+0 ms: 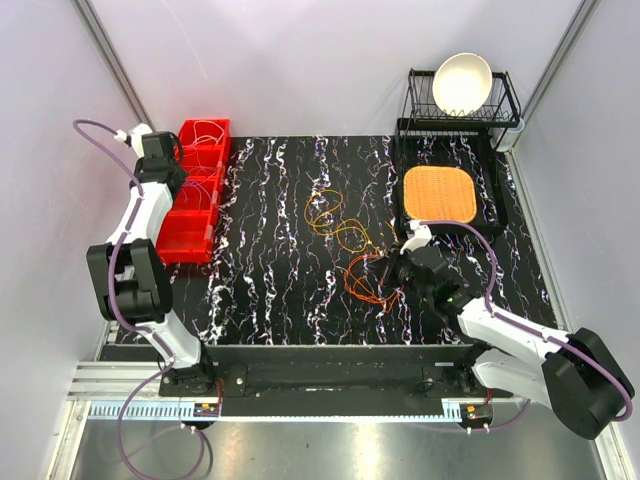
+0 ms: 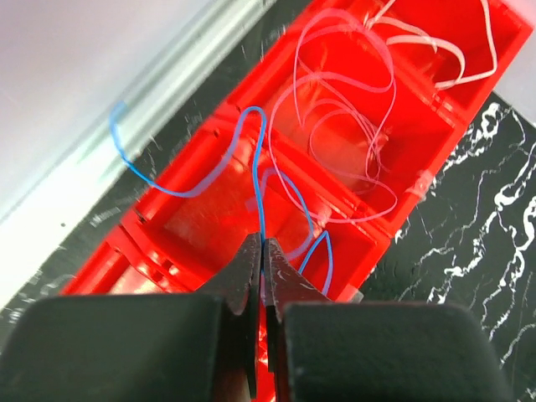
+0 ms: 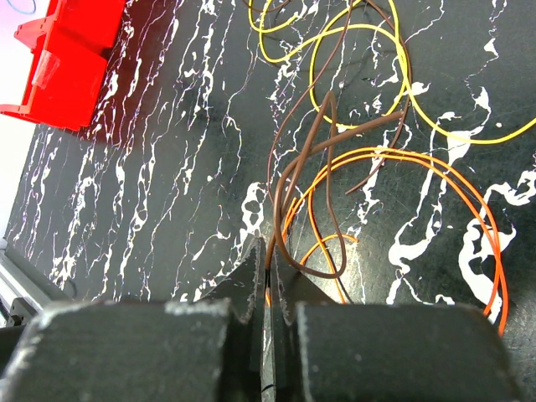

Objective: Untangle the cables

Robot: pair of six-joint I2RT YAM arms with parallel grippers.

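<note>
From above, only thinly drawn: the cables [image 1: 345, 235] in orange and yellow loops just past the middle of the black marbled table [image 1: 270, 250], the right gripper [image 1: 384, 268] at their 4 o'clock edge, the left gripper [image 1: 168, 165] out at 10 o'clock over the red bin [image 1: 195, 225]; jaws of neither readable there. Settled by the wrist views instead: left gripper [image 2: 261, 251] pinched tight on a blue cable [image 2: 258, 167] rising toward 12 o'clock over the bin, pale cables [image 2: 352, 100] lying in compartments toward 1 o'clock; right gripper [image 3: 266, 260] clamped on a brown cable [image 3: 328, 126], an orange cable [image 3: 452, 172] right at the tips, a yellow cable [image 3: 402, 67] at 1 o'clock. Blue and brown strands too fine to find overhead. Orange strand also caught between the jaws or merely beside them — cannot tell. Overhead alone: dish rack [image 1: 505, 100] with white bowl [image 1: 462, 82] at 1 o'clock, woven orange mat [image 1: 440, 193] just below.
</note>
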